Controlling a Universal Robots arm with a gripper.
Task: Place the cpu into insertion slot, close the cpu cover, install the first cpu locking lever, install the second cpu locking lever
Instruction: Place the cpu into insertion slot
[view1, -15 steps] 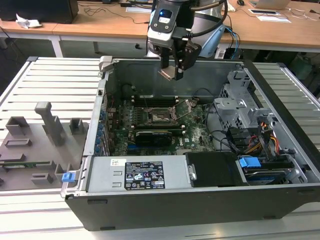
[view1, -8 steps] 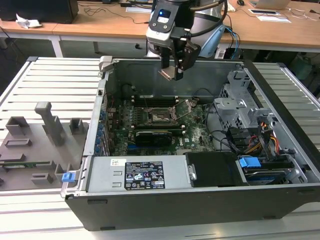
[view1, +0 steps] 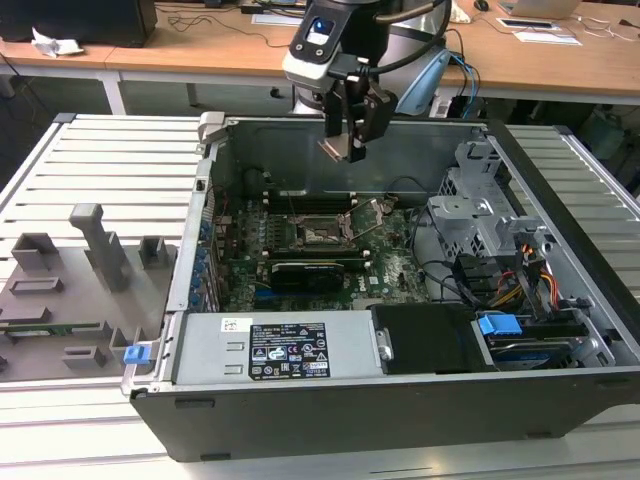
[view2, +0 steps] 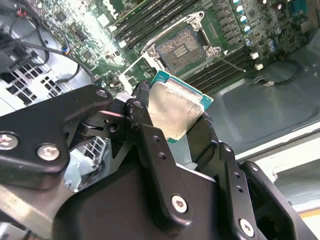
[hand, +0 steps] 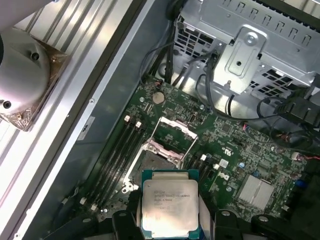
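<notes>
Clamping the cpu (view2: 175, 107) by two opposite edges, the gripper (view2: 174, 125) is clenched on the chip, with one black finger on each side. In the exterior view the gripper (view1: 348, 150) hangs above the open computer case (view1: 300, 420), and the cpu (view1: 333, 148) sits at its tip, clear of the motherboard (view1: 390, 270). The insertion slot (view1: 318, 232) lies toward 6 o'clock from the gripper in that view, apart from it.

Task status: the cpu is not yet inserted.
- The insertion slot (hand: 152, 166) is bare, with its contact field exposed.
- The cpu cover (hand: 176, 134) stands raised off the slot.
- One thin locking lever (view2: 231, 61) angles away from the slot and appears released.

Limits of observation: the second lever cannot be picked out with confidence. The cpu (hand: 169, 205) hides part of the slot in the first wrist view. The fingers cover the gripped edges of the chip, so the depth of the grip cannot be judged.
</notes>
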